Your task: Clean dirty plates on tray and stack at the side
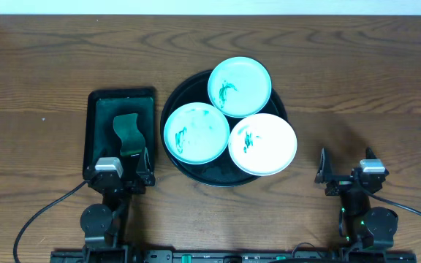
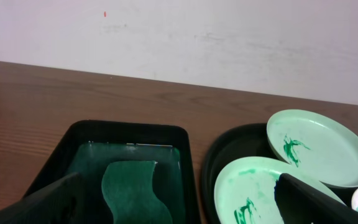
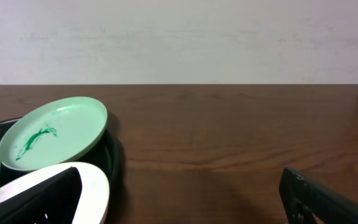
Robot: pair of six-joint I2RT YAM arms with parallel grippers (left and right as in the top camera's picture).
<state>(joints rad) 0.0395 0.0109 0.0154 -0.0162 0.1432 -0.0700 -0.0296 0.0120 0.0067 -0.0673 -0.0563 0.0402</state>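
Observation:
The round black tray [image 1: 218, 179] holds three plates with green smears: a pale teal one [image 1: 240, 86] at the back, a teal one [image 1: 196, 132] at the left, and a white one [image 1: 262, 143] at the right. They overlap a little. My left gripper [image 1: 120, 165] stands open at the near end of the small rectangular tray, left of the round tray. In the left wrist view the gripper [image 2: 179, 210] is empty, with two plates [image 2: 319, 146] [image 2: 253, 186] ahead to the right. My right gripper [image 1: 347, 168] stands open over bare table, right of the white plate [image 3: 95, 180].
A small rectangular dark tray [image 1: 120, 93] holds a wavy green sponge [image 1: 128, 134], seen close in the left wrist view as the sponge [image 2: 132, 193]. Bare wooden table [image 3: 229, 143] lies to the right of the round tray. A pale wall stands behind the table.

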